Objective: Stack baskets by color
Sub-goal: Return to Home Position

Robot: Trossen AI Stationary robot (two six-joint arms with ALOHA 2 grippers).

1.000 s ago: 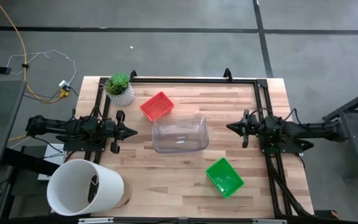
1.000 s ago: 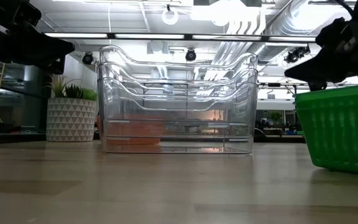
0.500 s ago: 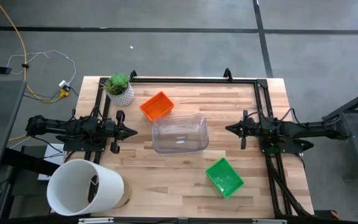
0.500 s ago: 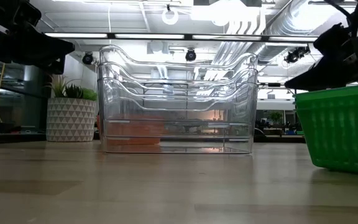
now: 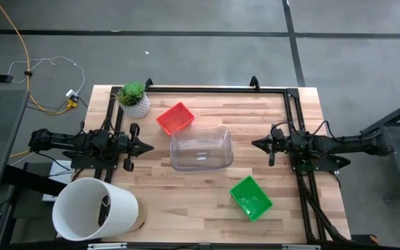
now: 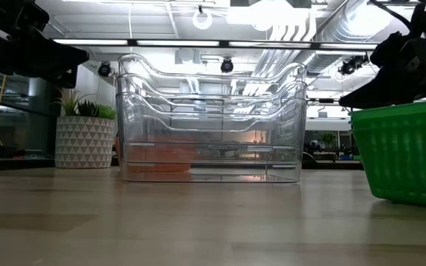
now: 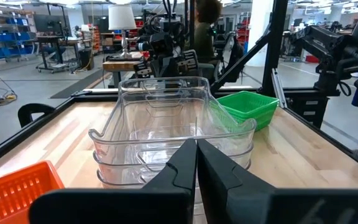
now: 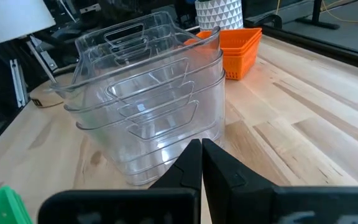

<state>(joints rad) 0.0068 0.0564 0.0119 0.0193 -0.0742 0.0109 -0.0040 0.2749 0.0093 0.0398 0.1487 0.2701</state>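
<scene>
- Green baskets (image 5: 250, 197), 5 o'clock, nearest you: one pile, layers can't be counted.
- Clear baskets (image 5: 200, 149), dead centre: one pile, three rims show.
- Left gripper (image 5: 148, 146) at 9 o'clock, right gripper (image 5: 255, 144) at 3 o'clock: each pinched closed, holding nothing. Draw them straight back from the clear pile; don't dip.
- Red baskets (image 5: 175, 119), 11 o'clock, farthest: one pile, count unclear.
</scene>
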